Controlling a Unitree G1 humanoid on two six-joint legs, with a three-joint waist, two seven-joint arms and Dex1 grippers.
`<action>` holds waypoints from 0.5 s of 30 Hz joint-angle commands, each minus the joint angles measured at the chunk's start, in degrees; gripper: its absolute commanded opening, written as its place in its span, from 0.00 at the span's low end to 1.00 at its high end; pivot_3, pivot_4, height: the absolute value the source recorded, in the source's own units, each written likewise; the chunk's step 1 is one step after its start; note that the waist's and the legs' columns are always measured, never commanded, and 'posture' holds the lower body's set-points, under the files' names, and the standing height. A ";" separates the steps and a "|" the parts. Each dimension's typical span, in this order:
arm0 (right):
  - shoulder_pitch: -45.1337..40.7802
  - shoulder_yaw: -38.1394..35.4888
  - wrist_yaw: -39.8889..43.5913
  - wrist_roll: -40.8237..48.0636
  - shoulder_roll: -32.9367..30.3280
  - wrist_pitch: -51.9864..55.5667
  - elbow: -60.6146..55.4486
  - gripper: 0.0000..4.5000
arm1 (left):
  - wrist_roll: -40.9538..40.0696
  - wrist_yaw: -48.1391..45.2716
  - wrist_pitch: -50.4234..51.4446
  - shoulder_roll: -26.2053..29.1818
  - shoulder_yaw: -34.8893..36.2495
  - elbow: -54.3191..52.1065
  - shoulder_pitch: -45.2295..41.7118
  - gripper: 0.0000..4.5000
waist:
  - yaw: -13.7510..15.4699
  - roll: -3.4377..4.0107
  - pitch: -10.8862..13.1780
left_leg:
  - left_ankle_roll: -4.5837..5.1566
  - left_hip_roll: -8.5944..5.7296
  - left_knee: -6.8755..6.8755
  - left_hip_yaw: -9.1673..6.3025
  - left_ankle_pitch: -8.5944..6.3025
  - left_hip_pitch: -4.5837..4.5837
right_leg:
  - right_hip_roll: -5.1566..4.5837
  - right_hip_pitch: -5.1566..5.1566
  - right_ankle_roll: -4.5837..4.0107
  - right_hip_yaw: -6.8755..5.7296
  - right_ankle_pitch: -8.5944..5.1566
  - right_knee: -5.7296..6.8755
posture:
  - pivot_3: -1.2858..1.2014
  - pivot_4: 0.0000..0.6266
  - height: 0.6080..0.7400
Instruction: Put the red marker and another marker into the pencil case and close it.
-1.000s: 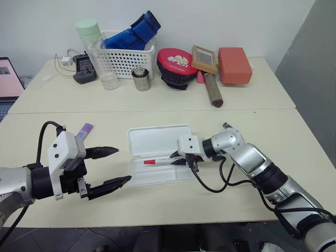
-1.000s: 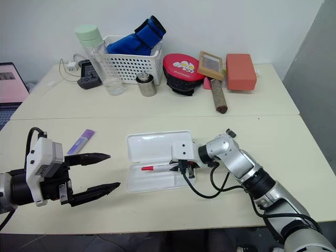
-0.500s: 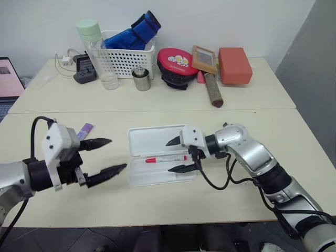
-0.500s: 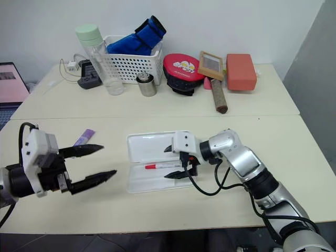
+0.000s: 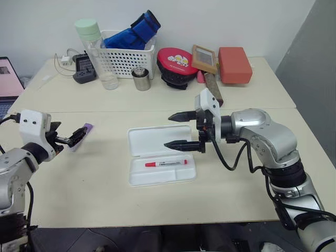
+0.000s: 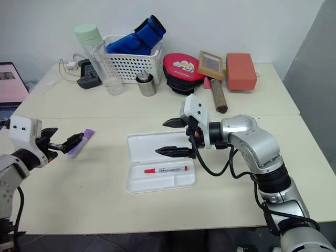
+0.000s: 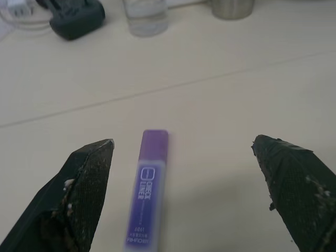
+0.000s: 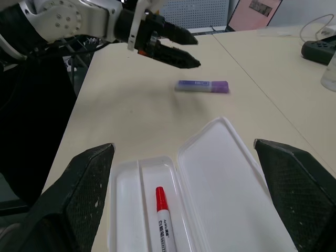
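The pencil case (image 5: 157, 139) lies open in the middle of the near table, its lid folded back. In its grooved tray rests the red marker (image 5: 166, 163), free of any grip. My right gripper (image 5: 168, 132) hovers open and empty above the lid, pointing left. At the left lies another marker (image 7: 148, 189), short and purple, flat on the table. My left gripper (image 7: 181, 144) is open around it, one finger on each side, not touching it. The right wrist view shows the purple marker (image 8: 202, 86) beyond the case, with the left gripper (image 8: 173, 47) just past it.
On the far table stand a white lattice basket (image 5: 126, 62) with a blue item, a clear bottle (image 5: 97, 52), a metal cup (image 5: 140, 79), a red round case (image 5: 176, 63), a brush and an orange block (image 5: 234, 65). A laptop (image 5: 8, 79) sits at the left edge.
My right gripper let go of the red marker in the tray, opened and rose above the case. My left gripper swung left and forward to straddle the purple marker.
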 commanded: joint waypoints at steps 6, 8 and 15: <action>-1.05 -1.47 -4.15 1.87 -0.19 1.59 -4.33 0.99 | 5.30 -3.91 -7.09 0.44 -5.87 18.78 -9.43 1.00 | 0.03 -0.02 -0.01 | 0.00 0.00 0.02 -0.02 0.00 -0.01 | 0.00 -0.01 0.00 -0.02 0.01 0.02 | 0.52 0.24 1.00; -0.93 -1.53 -4.63 2.10 -0.46 1.91 -4.66 0.99 | 6.88 -3.84 -8.34 0.81 -7.20 22.52 -11.53 1.00 | 0.02 -0.08 -0.05 | -0.01 0.00 0.05 -0.06 0.01 -0.06 | 0.00 -0.03 0.01 -0.06 0.01 0.04 | 0.52 0.24 1.00; -0.87 -1.43 -5.89 2.59 -0.79 2.38 -5.19 1.00 | 9.81 -5.42 -9.78 0.76 -10.24 30.66 -15.31 0.96 | -0.01 -0.08 -0.05 | 0.00 -0.04 0.05 -0.04 0.01 -0.06 | 0.00 -0.04 0.02 -0.05 0.02 0.04 | 0.52 0.24 1.00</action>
